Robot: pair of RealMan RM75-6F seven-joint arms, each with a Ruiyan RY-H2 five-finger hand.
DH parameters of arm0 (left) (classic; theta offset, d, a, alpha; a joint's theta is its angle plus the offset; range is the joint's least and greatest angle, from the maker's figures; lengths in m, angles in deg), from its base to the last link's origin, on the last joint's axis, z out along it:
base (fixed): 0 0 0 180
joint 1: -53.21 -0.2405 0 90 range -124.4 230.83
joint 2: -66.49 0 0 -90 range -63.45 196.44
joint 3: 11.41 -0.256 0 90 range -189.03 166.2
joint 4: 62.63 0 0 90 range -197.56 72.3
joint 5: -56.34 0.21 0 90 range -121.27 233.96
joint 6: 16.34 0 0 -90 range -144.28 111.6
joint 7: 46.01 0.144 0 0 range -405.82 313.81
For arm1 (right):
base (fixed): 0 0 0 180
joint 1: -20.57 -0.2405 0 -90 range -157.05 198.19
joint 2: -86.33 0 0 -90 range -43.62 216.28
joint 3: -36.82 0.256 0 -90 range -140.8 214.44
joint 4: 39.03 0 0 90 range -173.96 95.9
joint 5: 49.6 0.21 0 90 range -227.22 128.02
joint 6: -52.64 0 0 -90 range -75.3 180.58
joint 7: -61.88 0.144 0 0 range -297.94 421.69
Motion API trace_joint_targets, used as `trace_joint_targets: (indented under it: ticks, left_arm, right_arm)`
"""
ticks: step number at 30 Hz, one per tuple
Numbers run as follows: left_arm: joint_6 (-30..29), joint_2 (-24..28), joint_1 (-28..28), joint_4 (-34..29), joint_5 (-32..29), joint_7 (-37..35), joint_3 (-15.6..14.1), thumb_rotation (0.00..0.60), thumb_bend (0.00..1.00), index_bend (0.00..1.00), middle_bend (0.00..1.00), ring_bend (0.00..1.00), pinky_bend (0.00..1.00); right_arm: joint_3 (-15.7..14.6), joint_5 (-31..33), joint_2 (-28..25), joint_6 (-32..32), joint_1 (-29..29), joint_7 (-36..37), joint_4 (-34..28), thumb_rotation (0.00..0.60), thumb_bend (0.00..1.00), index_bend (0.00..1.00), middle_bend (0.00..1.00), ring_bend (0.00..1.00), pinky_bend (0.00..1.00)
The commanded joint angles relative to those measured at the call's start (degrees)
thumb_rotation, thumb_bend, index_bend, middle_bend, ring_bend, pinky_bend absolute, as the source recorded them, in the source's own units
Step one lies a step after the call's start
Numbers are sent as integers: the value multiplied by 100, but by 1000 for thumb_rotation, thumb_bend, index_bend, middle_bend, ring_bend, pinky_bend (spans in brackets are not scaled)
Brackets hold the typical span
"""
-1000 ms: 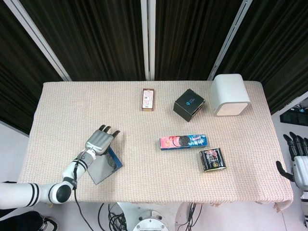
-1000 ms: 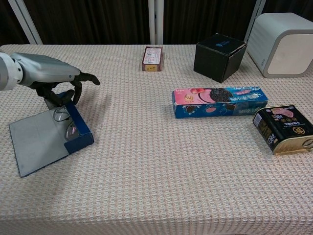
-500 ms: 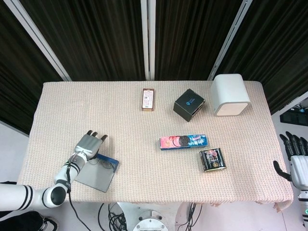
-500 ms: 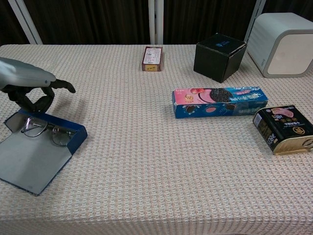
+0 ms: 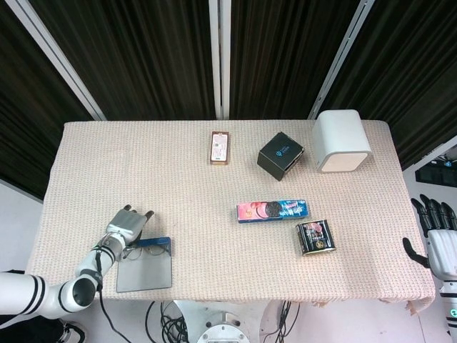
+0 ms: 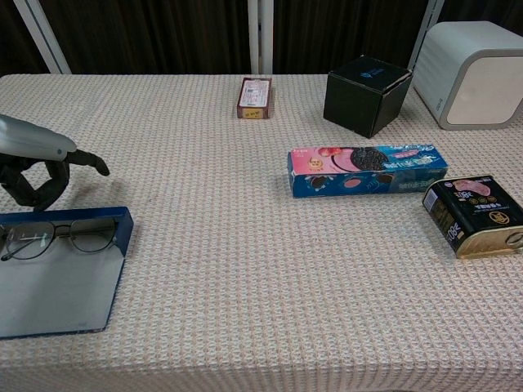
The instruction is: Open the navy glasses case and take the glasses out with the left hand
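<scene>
My left hand [image 6: 37, 163] hovers at the far left of the table [image 5: 178, 164], just behind the navy glasses case [image 6: 61, 273]; my fingers [image 6: 88, 162] curl downward with one reaching forward, and they hold nothing. The case lies flat and open near the front left edge, its lid spread toward me; the glasses [image 6: 53, 237] sit inside along the blue back wall, lenses side by side, not touched by my hand.

Further right, at the back of the table, a small reddish packet [image 5: 220, 147] lies flat; beside it, well apart, stands a black cube box [image 5: 280, 155], and next a white rounded box [image 5: 342, 141] near the back right corner. In front of the black cube box lies a long blue cookie box [image 5: 273, 210]; just beside its right end rests a dark tin [image 5: 315, 236] with a gold rim.

My right hand [image 5: 437, 232] hangs off the table's right edge, fingers pointing up and spread apart, gripping nothing.
</scene>
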Motion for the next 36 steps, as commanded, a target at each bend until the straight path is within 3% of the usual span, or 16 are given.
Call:
trace_joint_targets:
  ticks: [1,4,6,8,10,13,15,19,26,36]
  left_arm:
    - [-13,32,30,-30,43,-57,-29,600,756,0,523,165,83]
    - [-114,46,-25,-53,213,-219,15,600,697,0,467,165,88]
    - [-279,37,-164,-35,577,-416,97,600,617,0,351,156,97]
    - [-523,11,-383,-13,1103,-623,137,600,503,1,233,127,104]
    - [-723,-9,-583,-25,1480,-813,152,600,364,11,179,106,108]
    - [-843,20,-880,-111,1879,-1168,155,600,199,55,161,101,114]
    - [-809,63,-980,-166,2002,-1295,138,600,150,100,157,101,118]
    - [-733,123,-1127,-265,2225,-1431,87,600,131,188,154,101,120]
    - [-558,29,-1254,-220,2415,-1553,80,600,133,245,153,101,122]
    - [-372,-120,-1323,104,2341,-1712,169,600,205,331,153,101,123]
  right_arm:
    - [1,0,-2,-6,0,4,-3,600,302,0,0,0,0]
    - [2,-5,-1,-17,-2,10,0,600,301,0,0,0,0]
    - [2,-5,0,-25,0,18,8,600,302,0,0,0,0]
    - [4,5,1,-27,2,27,18,600,302,0,0,0,0]
    - [7,16,-1,-29,5,41,24,600,302,0,0,0,0]
    - [21,31,-1,-40,5,58,38,600,302,0,0,0,0]
    - [26,31,2,-46,2,68,48,600,301,0,0,0,0]
    - [26,18,2,-65,2,73,48,600,302,0,0,0,0]
    - [35,-4,8,-113,3,48,26,600,302,0,0,0,0]
    - [58,33,5,-161,25,52,33,600,301,0,0,0,0]
